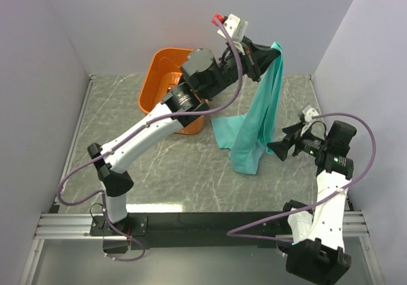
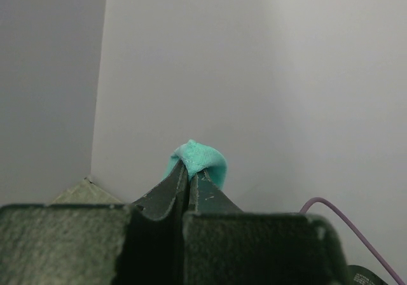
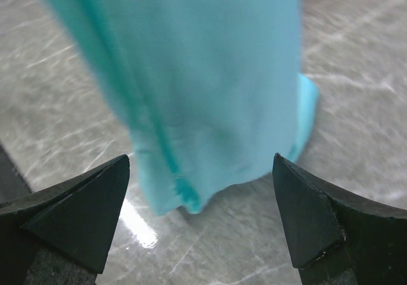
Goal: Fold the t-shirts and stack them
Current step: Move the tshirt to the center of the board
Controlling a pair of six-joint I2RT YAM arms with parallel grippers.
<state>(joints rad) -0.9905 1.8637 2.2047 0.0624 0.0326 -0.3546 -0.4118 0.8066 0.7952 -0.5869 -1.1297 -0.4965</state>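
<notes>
T-shirt (image 1: 264, 110), teal, is pinched at its top end by the left gripper (image 1: 270, 55). Jaws are closed tight on a small wad of cloth. In the left wrist view the wad (image 2: 200, 156) bulges just past the meeting fingertips of that gripper (image 2: 189, 168), with pale wall behind. The left arm is stretched up and over toward the far right, holding the grip point high above the table (image 1: 184, 177). From there the shirt hangs as one long narrow drape with its long axis close to vertical. In the overhead view it runs from the far right corner down toward the near side. The lower end reaches the grey marbled tabletop. There the bottom edge sits near the middle-right, and a loose flap lies flat to the left, toward the orange basket (image 1: 159, 75). Whether flap and basket touch is hard to tell, as the arm covers part of the gap. The right gripper (image 1: 280, 140) is low, just right of the drape's lower part, pointing left at it with jaws spread wide and nothing held. In the right wrist view the hanging cloth (image 3: 203, 88) fills the space beyond the open gripper (image 3: 200, 161), slightly blurred, with its bottom edge near the table. The fingertips look clear of the fabric.
</notes>
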